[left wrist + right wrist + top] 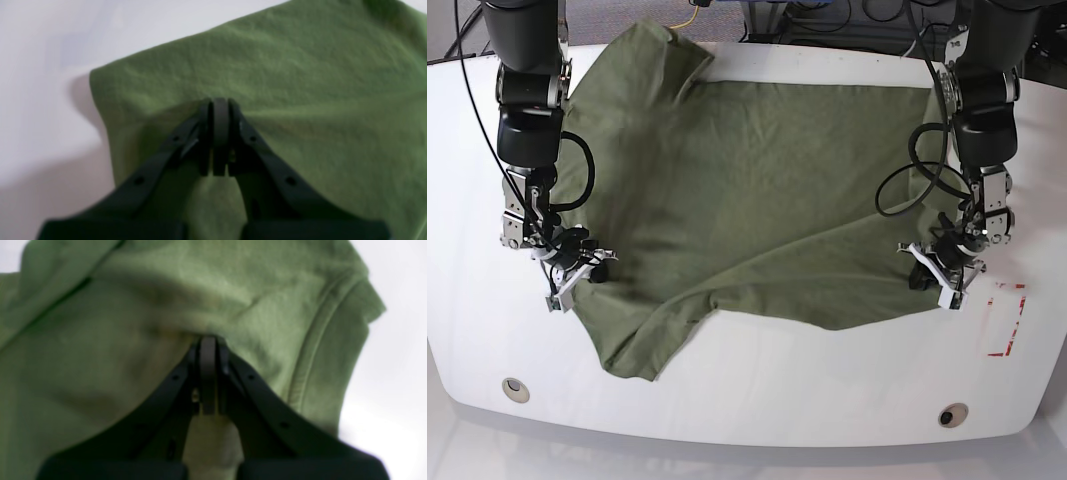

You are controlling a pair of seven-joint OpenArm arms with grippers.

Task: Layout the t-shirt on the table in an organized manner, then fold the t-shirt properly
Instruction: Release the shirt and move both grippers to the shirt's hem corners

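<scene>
The olive-green t-shirt (747, 190) lies spread across the white table (767, 400), its sleeves toward the left. In the base view my right gripper (587, 266) is at the shirt's left edge. The right wrist view shows my right gripper (208, 340) shut, with cloth bunched at its tip beside a stitched sleeve hem (317, 353). At the shirt's lower right edge is my left gripper (929, 268). Seen from the left wrist, my left gripper (220, 101) is shut, with the t-shirt (300, 66) puckered around its tip near a cloth corner (95, 75).
A red dashed mark (1009, 322) is on the table right of the left gripper. Two round grommet holes (515, 388) (947, 415) sit near the front edge. Black cables (897, 195) loop off both arms over the shirt.
</scene>
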